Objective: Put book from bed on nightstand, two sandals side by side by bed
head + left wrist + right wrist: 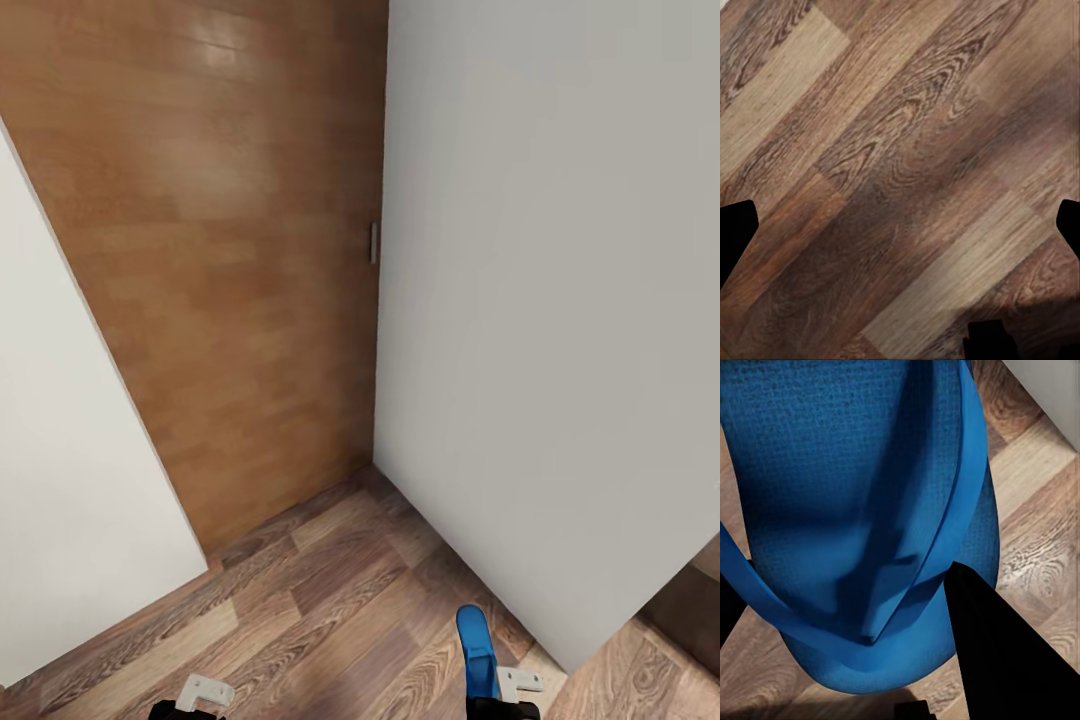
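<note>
My right pincer grips a blue sandal over the floor; my left pincer spreads wide.

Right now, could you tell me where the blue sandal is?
The blue sandal is in the right hand, low in the head view, above the wood floor beside the white wall.

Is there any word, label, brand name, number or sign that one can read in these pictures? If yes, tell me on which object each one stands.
None: no readable text in these pictures.
The blue sandal in the right gripper shows plain textured rubber and straps, no brand mark.
The brown door, its small grey handle, the white walls and the wood-plank floor carry no lettering or numbers.
</note>
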Robot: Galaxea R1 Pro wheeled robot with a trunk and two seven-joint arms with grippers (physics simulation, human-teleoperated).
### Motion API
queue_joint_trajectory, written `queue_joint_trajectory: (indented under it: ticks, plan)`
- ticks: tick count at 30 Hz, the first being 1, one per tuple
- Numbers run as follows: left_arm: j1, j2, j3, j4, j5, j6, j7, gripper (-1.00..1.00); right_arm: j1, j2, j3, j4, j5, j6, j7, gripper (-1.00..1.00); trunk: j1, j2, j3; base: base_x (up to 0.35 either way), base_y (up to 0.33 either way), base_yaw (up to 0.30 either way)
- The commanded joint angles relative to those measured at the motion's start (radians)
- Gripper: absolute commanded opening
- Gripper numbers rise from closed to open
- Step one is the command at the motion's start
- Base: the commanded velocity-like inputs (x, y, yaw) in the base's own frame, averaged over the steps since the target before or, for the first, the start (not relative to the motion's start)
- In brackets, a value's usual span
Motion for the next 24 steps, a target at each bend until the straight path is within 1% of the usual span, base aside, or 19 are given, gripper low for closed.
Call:
queue_joint_trajectory:
  ticks: [1, 6, 11, 14, 24]
  plan:
    - [0.0, -0.001, -0.003, 0.0, -0.008, -0.002, -0.001, 1.0, -0.001, 0.001, -0.007, 0.0, -0.002, -0.002, -0.002, -1.0, 0.0, 0.0, -0.001, 0.007, 0.0, -0.051]
    - [0.0, -0.006, -0.003, 0.0, -0.008, -0.002, -0.001, 1.0, -0.001, 0.001, -0.007, 0.001, -0.002, -0.002, -0.002, -1.0, 0.0, 0.0, -0.001, 0.069, 0.056, -0.045]
    - [0.0, -0.008, -0.003, 0.0, -0.008, -0.003, -0.001, 1.0, -0.001, 0.001, -0.007, 0.001, -0.002, -0.002, -0.002, -1.0, 0.0, 0.0, -0.001, 0.113, 0.091, -0.186]
    - [0.0, -0.008, -0.003, -0.001, -0.008, -0.003, -0.001, 1.0, -0.001, 0.002, -0.007, 0.001, -0.002, -0.002, -0.002, -1.0, 0.0, 0.0, -0.001, 0.039, 0.031, -0.154]
    - [0.0, -0.009, -0.003, 0.0, -0.008, -0.003, -0.001, 1.0, -0.001, 0.001, -0.007, 0.001, -0.002, -0.002, -0.002, -1.0, 0.0, 0.0, -0.001, 0.017, 0.024, -0.067]
